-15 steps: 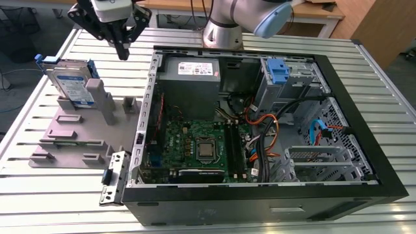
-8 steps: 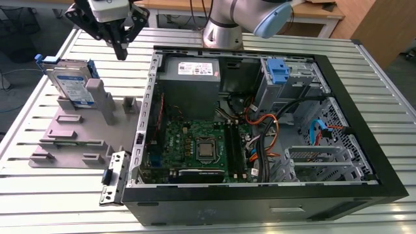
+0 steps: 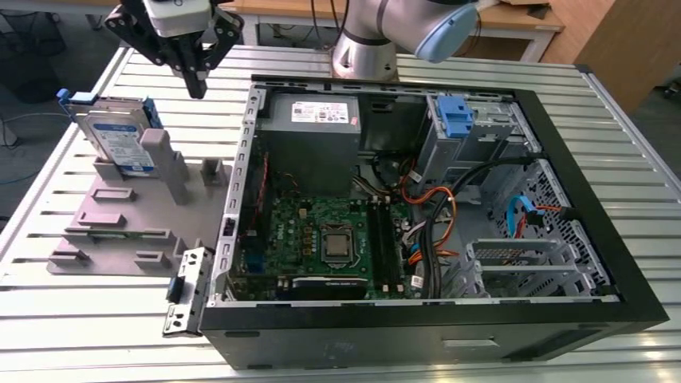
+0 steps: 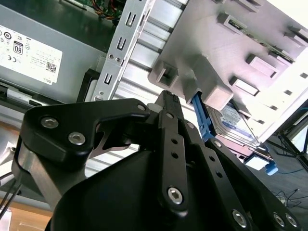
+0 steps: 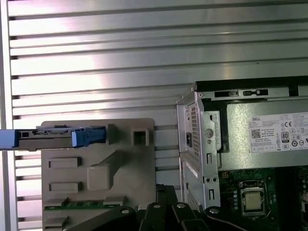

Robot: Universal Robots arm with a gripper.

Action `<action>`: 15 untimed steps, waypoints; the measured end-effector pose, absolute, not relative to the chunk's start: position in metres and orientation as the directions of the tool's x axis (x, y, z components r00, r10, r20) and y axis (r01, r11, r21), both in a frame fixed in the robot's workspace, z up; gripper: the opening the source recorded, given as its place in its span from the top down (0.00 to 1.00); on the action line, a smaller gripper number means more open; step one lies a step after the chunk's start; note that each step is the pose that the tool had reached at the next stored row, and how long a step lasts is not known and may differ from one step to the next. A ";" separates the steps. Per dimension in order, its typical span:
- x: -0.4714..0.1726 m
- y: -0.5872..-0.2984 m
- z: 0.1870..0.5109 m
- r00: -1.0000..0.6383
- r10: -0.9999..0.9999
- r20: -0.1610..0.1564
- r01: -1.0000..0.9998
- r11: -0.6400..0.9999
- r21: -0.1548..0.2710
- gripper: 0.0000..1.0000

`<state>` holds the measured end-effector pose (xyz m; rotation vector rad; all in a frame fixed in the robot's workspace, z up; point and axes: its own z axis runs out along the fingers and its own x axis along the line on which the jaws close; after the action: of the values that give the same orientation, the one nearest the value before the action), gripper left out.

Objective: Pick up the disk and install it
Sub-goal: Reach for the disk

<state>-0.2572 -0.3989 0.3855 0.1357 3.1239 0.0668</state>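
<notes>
Found the gripper (image 3: 197,89) closed and empty above the table (image 3: 64,319). Spotted the disk (image 3: 115,137) below, toward the exterior view's left, on edge in the grey holder (image 3: 117,215).

Arm (image 3: 365,46): silver-grey round metal joints, pale blue end cap (image 3: 445,33). White housing (image 3: 179,11) sits above the gripper (image 3: 197,86). The gripper is matte black, with linkage bars in a V and narrow black fingers (image 4: 166,109). In the second wrist view it has a rounded black body, link bars with a row of small holes, silver hex-socket screws (image 4: 175,194), and a bare metal plate (image 4: 34,179) behind. In the first wrist view, black link ends carry silver screws.
</notes>
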 end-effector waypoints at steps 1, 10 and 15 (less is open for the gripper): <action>-0.257 -0.399 0.385 -0.996 0.087 -0.012 0.086 0.995 0.043 0.89; -0.270 -0.399 0.383 -0.996 0.087 -0.012 0.086 0.995 0.044 0.89; -0.288 -0.398 0.380 -0.996 0.087 -0.012 0.087 0.995 0.044 0.89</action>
<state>-0.2882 -0.3979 0.3803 0.1363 3.1242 0.0676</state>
